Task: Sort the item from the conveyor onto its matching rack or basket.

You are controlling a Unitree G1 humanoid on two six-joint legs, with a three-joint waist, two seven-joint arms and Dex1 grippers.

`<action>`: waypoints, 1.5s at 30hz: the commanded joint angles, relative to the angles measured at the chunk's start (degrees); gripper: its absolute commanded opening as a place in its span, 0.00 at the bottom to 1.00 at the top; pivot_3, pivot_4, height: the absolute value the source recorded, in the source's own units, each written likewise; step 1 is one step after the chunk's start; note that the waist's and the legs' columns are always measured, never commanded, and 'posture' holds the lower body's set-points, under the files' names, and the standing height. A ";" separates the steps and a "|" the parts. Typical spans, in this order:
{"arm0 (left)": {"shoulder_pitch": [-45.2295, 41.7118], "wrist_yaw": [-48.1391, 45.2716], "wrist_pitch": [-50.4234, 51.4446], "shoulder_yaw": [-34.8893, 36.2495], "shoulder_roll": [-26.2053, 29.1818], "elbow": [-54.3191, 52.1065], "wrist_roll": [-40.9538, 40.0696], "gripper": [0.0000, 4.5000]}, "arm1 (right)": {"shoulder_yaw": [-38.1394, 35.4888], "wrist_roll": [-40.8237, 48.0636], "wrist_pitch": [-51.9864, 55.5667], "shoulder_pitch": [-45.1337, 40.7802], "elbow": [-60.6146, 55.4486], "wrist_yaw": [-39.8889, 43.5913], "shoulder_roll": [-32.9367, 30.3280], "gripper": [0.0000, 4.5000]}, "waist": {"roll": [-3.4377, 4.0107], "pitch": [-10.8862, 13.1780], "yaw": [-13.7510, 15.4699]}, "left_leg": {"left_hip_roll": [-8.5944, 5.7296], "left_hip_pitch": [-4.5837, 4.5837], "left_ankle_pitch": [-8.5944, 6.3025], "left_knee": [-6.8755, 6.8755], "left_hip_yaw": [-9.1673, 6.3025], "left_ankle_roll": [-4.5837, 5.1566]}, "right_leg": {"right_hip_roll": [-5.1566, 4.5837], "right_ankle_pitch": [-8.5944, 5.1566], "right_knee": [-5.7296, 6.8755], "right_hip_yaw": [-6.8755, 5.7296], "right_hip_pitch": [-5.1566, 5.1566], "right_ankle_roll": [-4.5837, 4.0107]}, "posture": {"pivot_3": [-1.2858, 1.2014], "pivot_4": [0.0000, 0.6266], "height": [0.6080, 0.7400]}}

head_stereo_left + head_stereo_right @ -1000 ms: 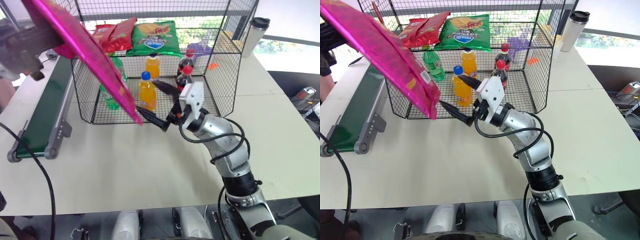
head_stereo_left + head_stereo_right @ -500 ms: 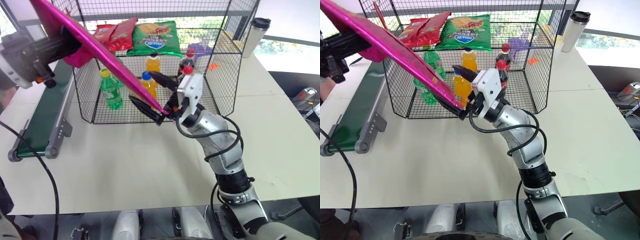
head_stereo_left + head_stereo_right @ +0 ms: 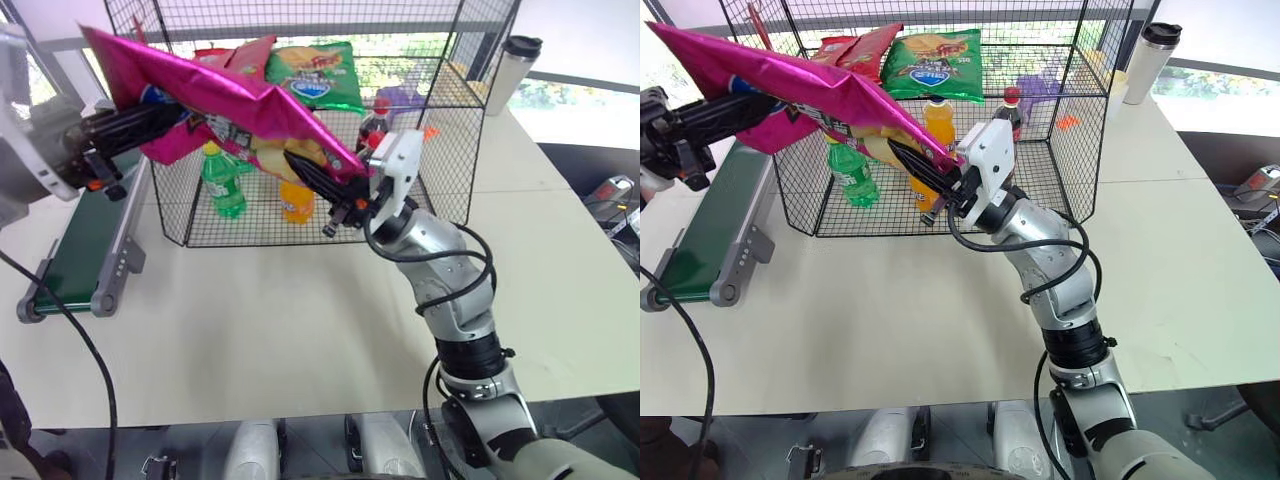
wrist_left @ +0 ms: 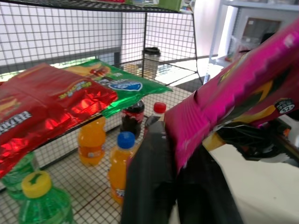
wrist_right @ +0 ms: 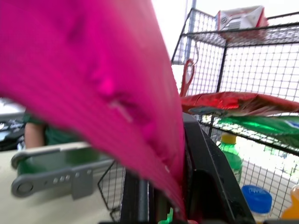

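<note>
The magenta-pink snack packet (image 3: pixel 215 100) hangs in the air between both arms, clear of the worktop (image 3: pixel 300 320) and in front of the black wire cage (image 3: pixel 1080 110). Its long axis runs from the left gripper (image 3: pixel 150 122), at its upper end, down to the right gripper (image 3: pixel 325 185), at its lower corner. The right gripper's black fingers are pressed together, pinching that lower corner. The left gripper's fingers lie against the packet's upper part, barely parted; whether they still pinch it cannot be told. From either gripper the cage lies just beyond the packet. The right gripper is the nearer to the cage front.

Upper wire shelf: red chip bags (image 3: pixel 855 55) and a green chip bag (image 3: pixel 930 65) lying flat, beyond and above the right gripper. Lower wire floor: a green bottle (image 3: pixel 848 170), orange drink bottles (image 3: pixel 938 120) and a dark cola bottle (image 3: pixel 1010 105), just behind the right gripper. The dark-green conveyor (image 3: pixel 710 230) runs below the left gripper and carries nothing that can be seen. A travel mug (image 3: pixel 1142 60) stands on the worktop well beyond the right gripper.

Judgement: chip bags mark the upper shelf as the matching tier, so the packet must rise from the right gripper's level.
</note>
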 commanded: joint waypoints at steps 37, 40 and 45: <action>13.54 8.92 -9.22 -0.93 -18.75 -14.22 8.03 0.78 | 12.25 -59.82 -1.17 -30.28 33.15 -16.04 -27.26 0.00 | -0.07 0.03 -1.48 | 0.00 -0.06 0.00 -0.04 0.12 0.00 | 0.05 0.00 -0.06 0.33 -0.14 0.00 | 0.52 0.24 1.00; 14.72 9.77 -9.84 -1.18 -19.47 -15.17 8.02 0.78 | 12.11 -59.76 -1.21 -31.63 35.11 -15.10 -26.66 0.00 | -0.07 0.03 -1.39 | -0.01 -0.07 0.00 -0.03 0.11 0.00 | 0.02 0.00 -0.06 0.32 -0.14 0.00 | 0.52 0.24 1.00; 15.92 10.95 -11.38 -1.92 -20.93 -15.88 8.98 0.80 | 13.69 -61.53 -1.47 -33.87 37.48 -12.28 -26.72 0.45 | -0.07 0.03 -1.50 | -0.01 -0.06 0.00 -0.03 0.08 0.00 | 0.01 0.00 -0.05 0.32 -0.14 -0.01 | 0.52 0.24 1.00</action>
